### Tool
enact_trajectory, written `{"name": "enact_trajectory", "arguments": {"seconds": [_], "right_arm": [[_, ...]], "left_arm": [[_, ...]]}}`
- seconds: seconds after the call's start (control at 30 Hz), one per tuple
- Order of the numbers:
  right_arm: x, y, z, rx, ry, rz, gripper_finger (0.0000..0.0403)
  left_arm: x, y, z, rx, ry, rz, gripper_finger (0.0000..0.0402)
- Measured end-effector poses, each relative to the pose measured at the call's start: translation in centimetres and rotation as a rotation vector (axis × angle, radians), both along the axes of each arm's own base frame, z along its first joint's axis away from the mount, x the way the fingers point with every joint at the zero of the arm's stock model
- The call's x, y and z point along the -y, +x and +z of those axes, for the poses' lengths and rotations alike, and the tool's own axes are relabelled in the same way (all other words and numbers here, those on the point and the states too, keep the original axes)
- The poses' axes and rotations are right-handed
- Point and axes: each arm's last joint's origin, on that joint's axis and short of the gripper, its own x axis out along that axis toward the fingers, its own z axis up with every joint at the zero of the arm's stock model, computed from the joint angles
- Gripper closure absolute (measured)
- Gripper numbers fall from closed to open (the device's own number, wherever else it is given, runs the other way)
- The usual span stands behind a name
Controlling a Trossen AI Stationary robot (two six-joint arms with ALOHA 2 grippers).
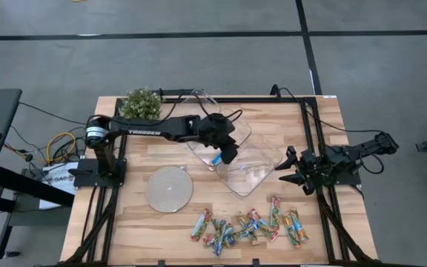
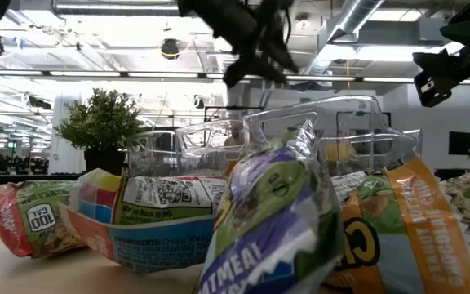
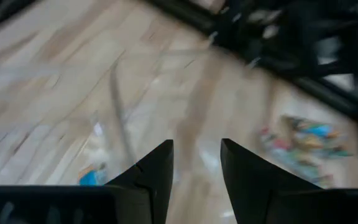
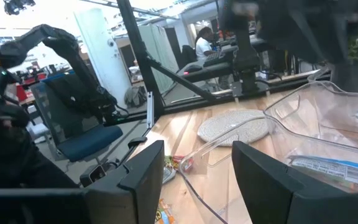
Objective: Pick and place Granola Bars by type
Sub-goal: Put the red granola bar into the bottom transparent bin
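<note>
Several wrapped granola bars (image 1: 249,227) lie in a loose pile near the table's near edge, blue-and-white ones mixed with green, red and orange ones; they fill the foreground of the low view (image 2: 259,220). Three clear plastic trays (image 1: 245,172) stand in a diagonal row from the far edge to mid-table. A blue-and-white bar (image 1: 217,158) lies on a tray floor and shows in the right wrist view (image 4: 334,168). My left gripper (image 1: 227,153) hangs open above that bar (image 3: 92,177), holding nothing. My right gripper (image 1: 288,167) waits open at the trays' right side (image 4: 197,149).
A round grey disc (image 1: 170,188) lies left of the trays. A small potted plant (image 1: 141,104) stands at the far edge. Black frame rails (image 1: 311,133) run along the table's left and right sides. Bare wood shows between the trays and the pile.
</note>
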Motion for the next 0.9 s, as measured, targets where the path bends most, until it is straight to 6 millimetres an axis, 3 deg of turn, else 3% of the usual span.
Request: {"name": "enact_trajectory", "arguments": {"seconds": [0.33,0.53,0.9], "right_arm": [[0.0,0.0,0.0,0.003,0.001,-0.001,0.0219],[0.0,0.0,0.0,0.003,0.001,-0.001,0.0219],[0.0,0.0,0.0,0.006,0.002,0.0,0.0219]], "left_arm": [[4.0,-1.1,3.0,0.066,0.043,-0.148,0.0277],[6.4,-1.9,2.8,-0.003,-0.006,-0.279,0.0277],[14.5,-5.6,0.8,-0.335,-0.055,-0.483,0.0277]]}}
